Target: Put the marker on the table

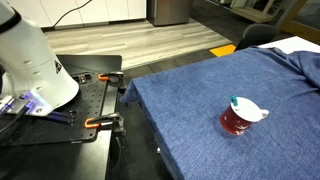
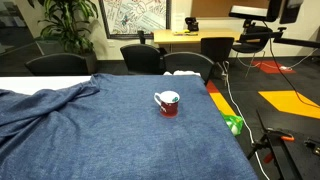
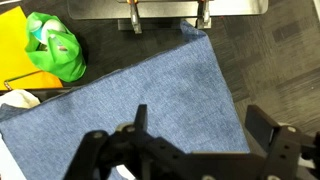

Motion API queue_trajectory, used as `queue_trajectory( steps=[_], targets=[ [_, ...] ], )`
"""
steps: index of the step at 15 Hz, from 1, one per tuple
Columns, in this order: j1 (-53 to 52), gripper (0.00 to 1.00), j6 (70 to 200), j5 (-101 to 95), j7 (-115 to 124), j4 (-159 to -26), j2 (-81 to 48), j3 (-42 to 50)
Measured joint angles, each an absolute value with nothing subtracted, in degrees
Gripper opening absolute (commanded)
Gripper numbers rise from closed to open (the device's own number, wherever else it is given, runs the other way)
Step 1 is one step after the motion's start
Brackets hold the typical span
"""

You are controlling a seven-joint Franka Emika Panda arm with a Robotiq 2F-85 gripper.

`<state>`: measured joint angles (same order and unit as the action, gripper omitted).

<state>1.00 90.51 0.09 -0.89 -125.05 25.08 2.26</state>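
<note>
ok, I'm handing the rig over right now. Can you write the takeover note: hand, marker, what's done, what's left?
Hand: open and empty, over the edge of the blue denim-draped table, near the black bench with orange clamps. The mug is not in the wrist view.
Marker: the slim teal-green marker sticks out of the red mug with a white inside, which stands upright on the table.
Done: nothing yet; the marker has not been grasped.
Left: move to the mug, grip the marker, lift it out and lay it on the cloth.

No text, label or number can be read anywhere.
</note>
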Motion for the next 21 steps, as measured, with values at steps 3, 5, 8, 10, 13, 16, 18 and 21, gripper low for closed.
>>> queue_trajectory(
  steps=[3,5,8,10,13,16,18,21],
  targets=[
    [1.00,1.00,90.52,0.09,-0.89,-125.05,25.08,2.26],
    [1.00,1.00,90.53,0.09,-0.89,-125.05,25.08,2.26],
    [1.01,1.00,90.54,0.09,-0.89,-125.05,25.06,2.26],
    [1.12,1.00,90.92,0.09,-0.79,-125.02,24.82,2.28],
    [1.95,1.00,92.73,0.09,-0.45,-124.50,23.52,2.57],
    [2.94,1.00,95.49,0.10,0.50,-123.13,20.82,3.41],
    [3.49,1.00,97.74,0.28,0.70,-121.90,18.41,4.11],
    [4.19,1.00,101.50,1.09,1.73,-120.04,14.31,5.04]
  ],
)
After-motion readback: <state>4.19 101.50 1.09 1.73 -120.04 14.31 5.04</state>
